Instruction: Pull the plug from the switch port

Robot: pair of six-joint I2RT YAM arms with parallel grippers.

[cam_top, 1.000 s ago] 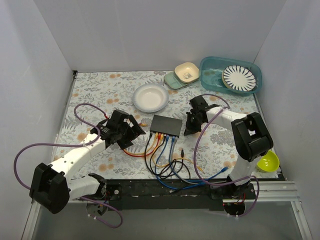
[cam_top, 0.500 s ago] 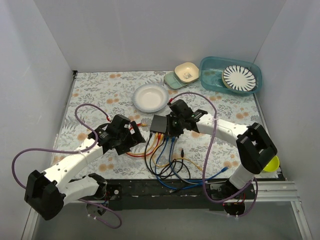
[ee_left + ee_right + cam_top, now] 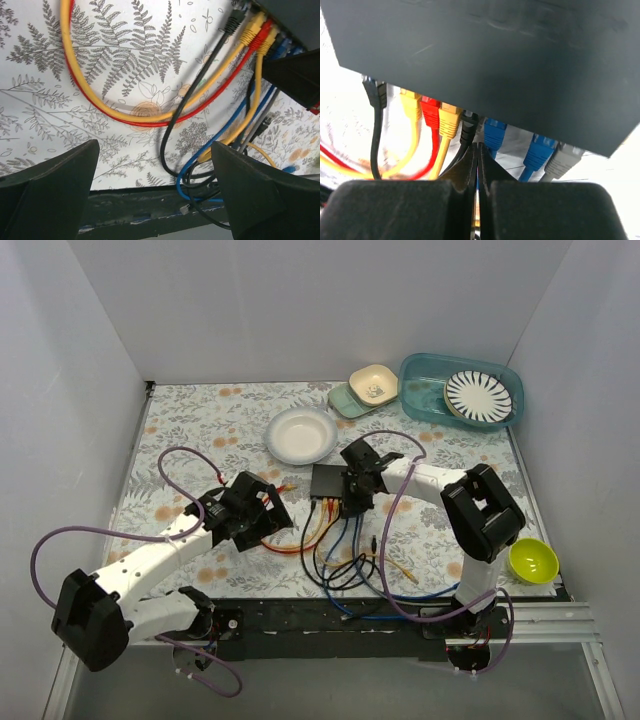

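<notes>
One flat, matte-black switch [image 3: 333, 483] in the middle of the tabletop [image 3: 200, 420], glossy cables [image 3: 340, 565] along its near edge.
Overhead, my right gripper [image 3: 352, 506] sits at that edge; left wrist, left gripper [image 3: 155, 147] gapes empty; right wrist, fingers [image 3: 395, 210] pressed together, clasping nothing I can see.

I work in a robotics lab test cell. Plain white panels [image 3: 320, 300] wall me in at 9, 12 and 3 o'clock, boxing a small counter [image 3: 190, 420] dressed with a fern-print cloth. At 6 o'clock my two arms [image 3: 150, 555] are bolted to a black base plate [image 3: 320, 618] beside an aluminium rail [image 3: 560, 622], with purple cables [image 3: 45, 550] looping off them. The things set out are an odd mix: a network switch [image 3: 328, 480] with coloured patch cords [image 3: 335, 555] at centre, a teal basin [image 3: 415, 400] and bowls [image 3: 373, 385] between 12 and 1 o'clock
</notes>
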